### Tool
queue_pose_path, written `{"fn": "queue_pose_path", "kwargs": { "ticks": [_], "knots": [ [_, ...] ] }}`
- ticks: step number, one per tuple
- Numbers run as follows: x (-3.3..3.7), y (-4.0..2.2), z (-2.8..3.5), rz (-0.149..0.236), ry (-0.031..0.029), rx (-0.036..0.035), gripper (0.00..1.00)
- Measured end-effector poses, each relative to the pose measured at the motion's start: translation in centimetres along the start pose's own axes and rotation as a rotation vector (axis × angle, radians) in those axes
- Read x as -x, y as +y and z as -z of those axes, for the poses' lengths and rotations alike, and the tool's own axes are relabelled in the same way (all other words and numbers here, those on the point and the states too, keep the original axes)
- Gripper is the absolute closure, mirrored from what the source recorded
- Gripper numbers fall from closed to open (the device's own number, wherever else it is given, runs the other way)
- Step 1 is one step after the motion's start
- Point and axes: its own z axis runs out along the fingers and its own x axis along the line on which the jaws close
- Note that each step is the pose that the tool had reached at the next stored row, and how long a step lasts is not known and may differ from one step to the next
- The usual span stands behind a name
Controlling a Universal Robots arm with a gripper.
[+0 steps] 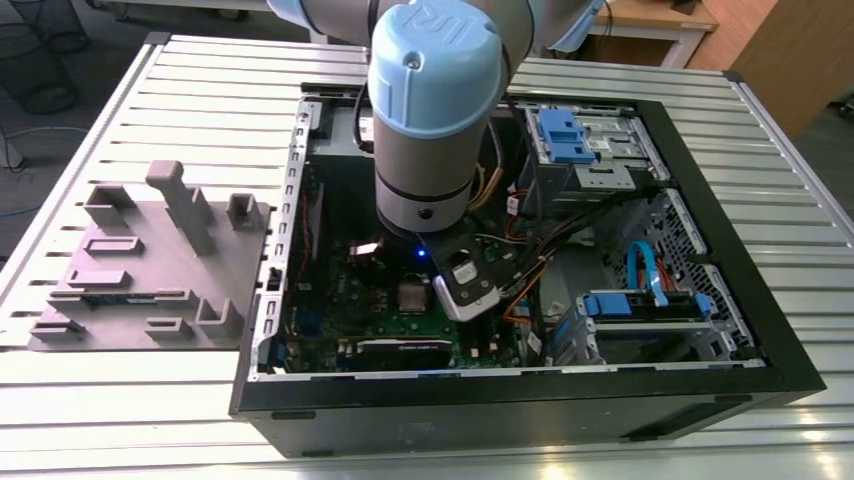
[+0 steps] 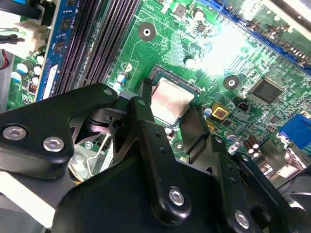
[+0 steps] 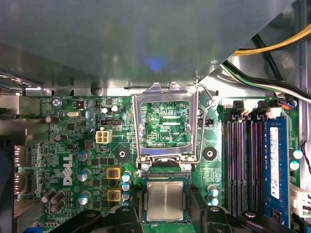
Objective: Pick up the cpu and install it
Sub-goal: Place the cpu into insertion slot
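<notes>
The cpu [image 3: 165, 200], a small square chip with a silvery top and pale rim, lies flat in the black socket on the green motherboard [image 3: 73, 145]. It also shows in the second wrist view [image 2: 171, 97] and the exterior view [image 1: 411, 297]. My gripper [image 3: 165, 208] hangs right over it, open. One black finger [image 2: 145, 111] stands at each side of the chip, just outside the socket's border. The metal socket frame [image 3: 166, 121] is swung up, its hollow centre showing the board behind.
The arm reaches down into an open computer case [image 1: 721, 300] on a slatted table. Dark memory slots [image 3: 240, 165] and a blue-labelled memory stick [image 3: 274, 170] run beside the socket. Cables [image 3: 272, 48] cross a corner. A grey moulded tray [image 1: 147, 260] lies at the exterior view's left.
</notes>
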Motion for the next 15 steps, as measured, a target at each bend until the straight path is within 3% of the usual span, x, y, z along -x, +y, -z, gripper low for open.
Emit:
{"fn": "queue_pose_path", "kwargs": {
  "ticks": [12,13,15],
  "knots": [
    [-0.01,-0.01,-0.19,0.0,0.0001,-0.0004,0.51],
    [-0.01,-0.01,-0.19,0.0,0.0,-0.0003,0.56],
    [-0.01,0.0,-0.19,0.0,-0.0001,-0.0002,0.57]
  ]
}}
